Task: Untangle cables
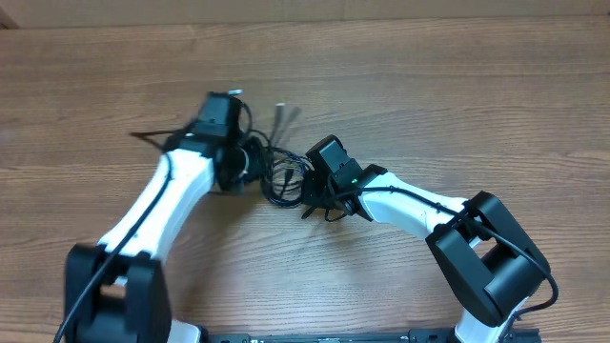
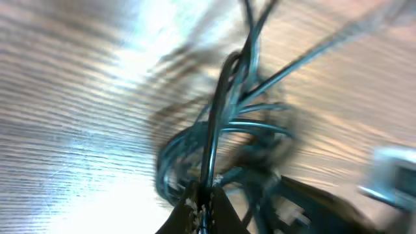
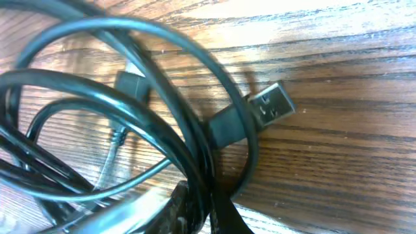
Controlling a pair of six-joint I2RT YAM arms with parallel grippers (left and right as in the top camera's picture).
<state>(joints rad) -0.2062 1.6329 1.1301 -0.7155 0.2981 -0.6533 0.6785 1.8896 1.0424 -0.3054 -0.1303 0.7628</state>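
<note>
The cables [image 1: 282, 177] lie as a small black tangle on the wooden table between my two grippers. One loose end with a silver tip [image 1: 283, 111] points away at the back. My left gripper [image 1: 251, 162] sits at the tangle's left side. In the blurred left wrist view the left gripper [image 2: 205, 195] is shut on a cable strand [image 2: 224, 97] that runs up from its jaws. My right gripper [image 1: 310, 183] is at the tangle's right side. In the right wrist view the right gripper [image 3: 200, 203] is shut on looped strands [image 3: 162, 123], beside a USB plug [image 3: 272, 107].
The wooden table [image 1: 457, 105] extends on all sides of the tangle. A thin dark strand or shadow [image 1: 148, 136] runs left from my left wrist. The arm bases [image 1: 114, 295] stand at the near edge.
</note>
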